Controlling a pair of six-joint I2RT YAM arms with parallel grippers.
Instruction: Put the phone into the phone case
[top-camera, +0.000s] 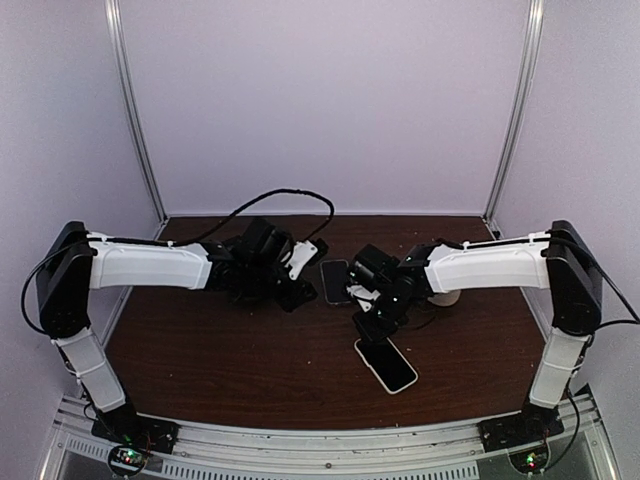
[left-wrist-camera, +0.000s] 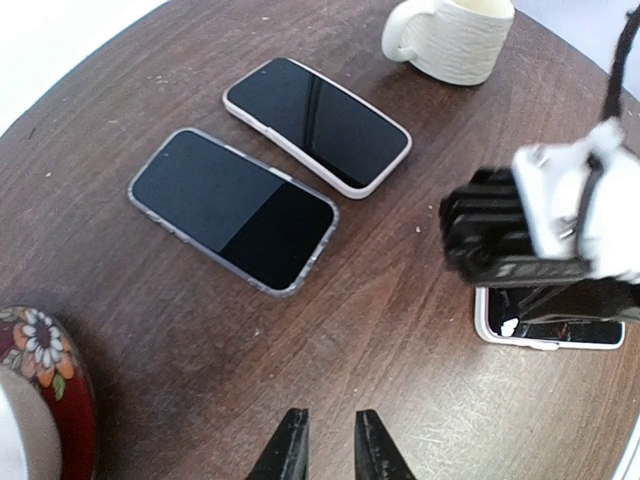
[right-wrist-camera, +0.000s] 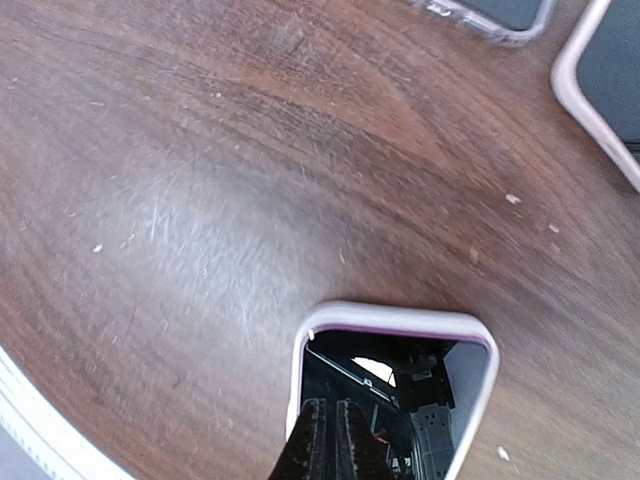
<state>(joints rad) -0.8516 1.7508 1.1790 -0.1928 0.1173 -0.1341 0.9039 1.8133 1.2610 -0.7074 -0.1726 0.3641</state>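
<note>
The near left part of the table (top-camera: 220, 370) is bare wood, so a hand can move there with nothing in the way. In the middle, the grey-edged phone (left-wrist-camera: 232, 210) and the white-edged phone (left-wrist-camera: 317, 125) lie flat side by side, with only a thin strip of wood between them. A white mug (left-wrist-camera: 450, 38) stands just past them, and a red flowered pot (left-wrist-camera: 40, 390) stands close by. The right gripper (right-wrist-camera: 330, 420) sits on top of the third phone (left-wrist-camera: 550, 332) and blocks the way down to it

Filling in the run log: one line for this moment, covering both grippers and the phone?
left gripper ajar, empty | right gripper shut over phone | phone in white case, flat on table
</note>
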